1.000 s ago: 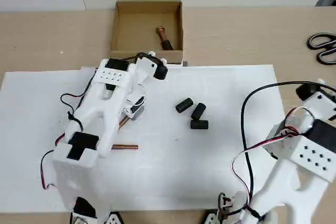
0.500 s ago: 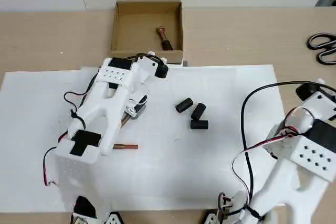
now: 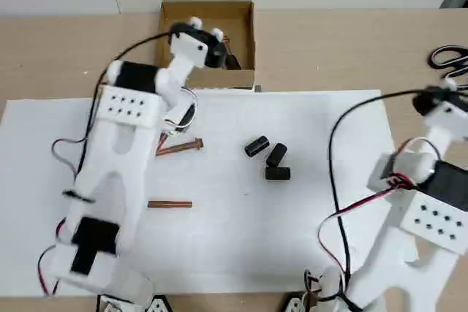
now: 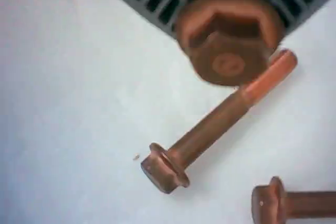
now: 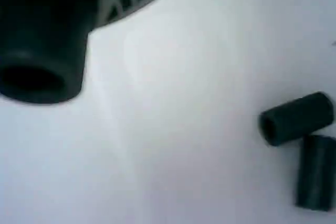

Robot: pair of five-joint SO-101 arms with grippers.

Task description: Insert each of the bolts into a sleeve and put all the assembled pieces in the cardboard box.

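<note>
My left gripper (image 3: 199, 40) hangs over the white sheet, shut on a copper bolt (image 4: 228, 40) whose hexagonal head faces the left wrist camera. Three more bolts (image 3: 179, 147) (image 3: 170, 204) lie on the white sheet (image 3: 307, 224); the left wrist view has them as a long bolt (image 4: 210, 129), a second bolt's head (image 4: 270, 203) and a bit of a third. Three black sleeves (image 3: 256, 146) (image 3: 276, 155) (image 3: 277, 174) lie mid-sheet. My right gripper (image 3: 436, 105) sits at the sheet's right edge, shut on a black sleeve (image 5: 42, 61). An assembled piece (image 3: 230, 58) rests in the box.
Scissors (image 3: 447, 56) lie on the wooden table at the far right. Cables loop from both arms over the sheet. Two loose sleeves (image 5: 296, 118) (image 5: 315, 171) appear in the right wrist view.
The left arm has lifted off the sheet with a bolt and swung toward the box, uncovering a bolt underneath. The right arm has shifted slightly upward.
</note>
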